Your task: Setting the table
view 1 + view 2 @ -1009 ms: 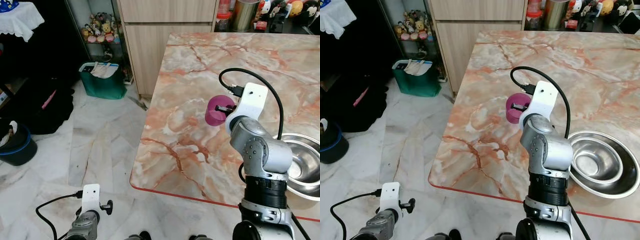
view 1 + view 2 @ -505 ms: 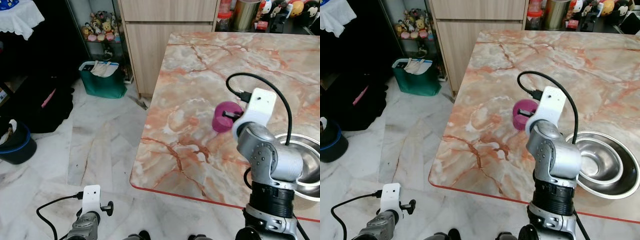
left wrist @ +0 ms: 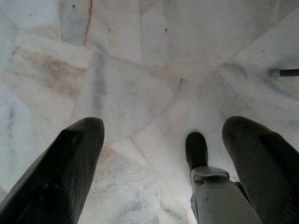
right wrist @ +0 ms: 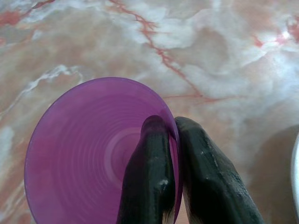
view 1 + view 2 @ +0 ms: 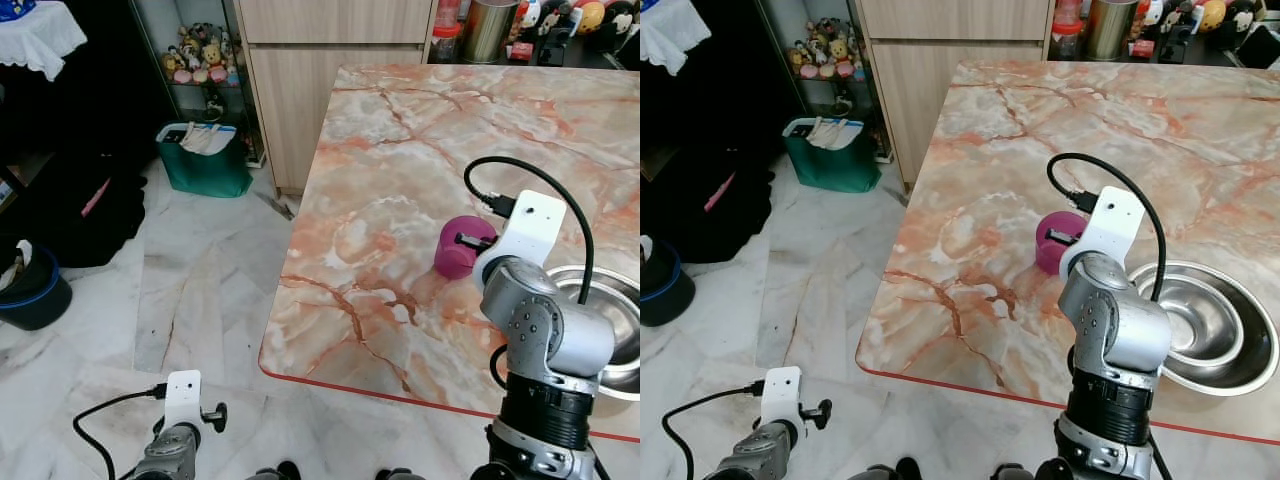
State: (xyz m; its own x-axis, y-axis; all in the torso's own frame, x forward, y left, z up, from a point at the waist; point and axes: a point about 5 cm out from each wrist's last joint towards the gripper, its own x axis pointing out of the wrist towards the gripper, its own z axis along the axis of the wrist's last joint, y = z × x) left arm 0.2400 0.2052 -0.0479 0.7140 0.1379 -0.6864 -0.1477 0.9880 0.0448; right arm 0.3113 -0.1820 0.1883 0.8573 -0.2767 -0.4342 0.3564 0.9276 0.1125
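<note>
Pink marble covers the big table, and the purple cup is held just above it, tilted, just beside the steel bowl. Holding it is the right gripper, its two fingers pinching the cup's rim, one inside and one outside (a good way to hold a thin wall). The cup is probably kept low so it can be set near the bowl. Down over the floor, the left gripper hangs idle, fingers spread wide.
</note>
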